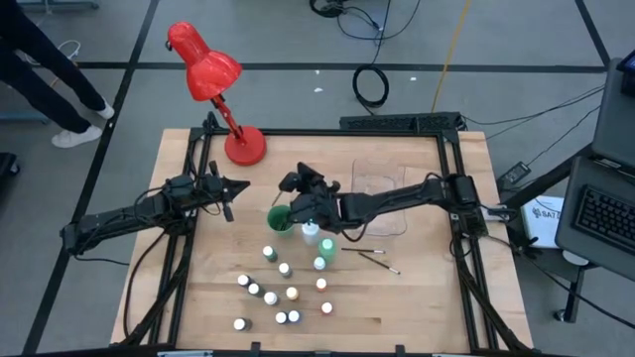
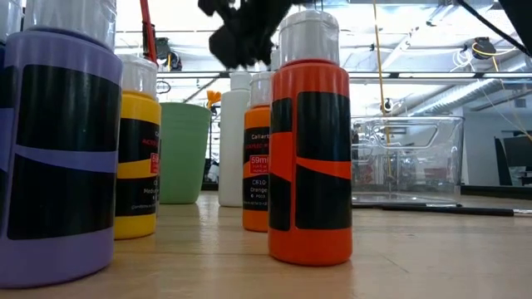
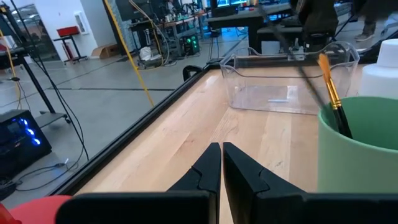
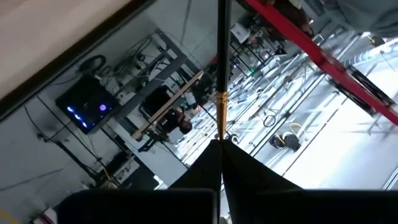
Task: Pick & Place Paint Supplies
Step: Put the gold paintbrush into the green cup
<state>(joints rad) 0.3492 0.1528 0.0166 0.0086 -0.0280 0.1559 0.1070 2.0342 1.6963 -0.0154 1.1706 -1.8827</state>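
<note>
The right gripper (image 1: 290, 185) is clenched on a thin paintbrush (image 4: 220, 74), which runs straight out from between its closed fingers in the right wrist view, a brass ferrule partway along the dark handle. Seen from above, this gripper hangs over the green cup (image 1: 280, 219) near the table's centre, at about 12 o'clock from the cup's rim. In the left wrist view a brush stands tilted in the cup, its orange-gold ferrule above the rim.

The left gripper (image 1: 226, 186) is pinched closed with nothing between its fingers; it waits at about 10 o'clock from the cup, near the base of the red desk lamp (image 1: 204, 63).

A taller white bottle (image 1: 311, 232) and a green one (image 1: 327, 248) stand just beside the cup at about 4 o'clock. The tiny white-capped paint bottles (image 1: 269, 297) are scattered at about 6 o'clock from the cup, toward the table's front edge. Two more paintbrushes (image 1: 375, 255) lie flat on the wood at about 4 o'clock, beyond the tall bottles. The clear plastic tray (image 1: 382, 171) sits at about 2 o'clock from the cup, partly under the right arm.
</note>
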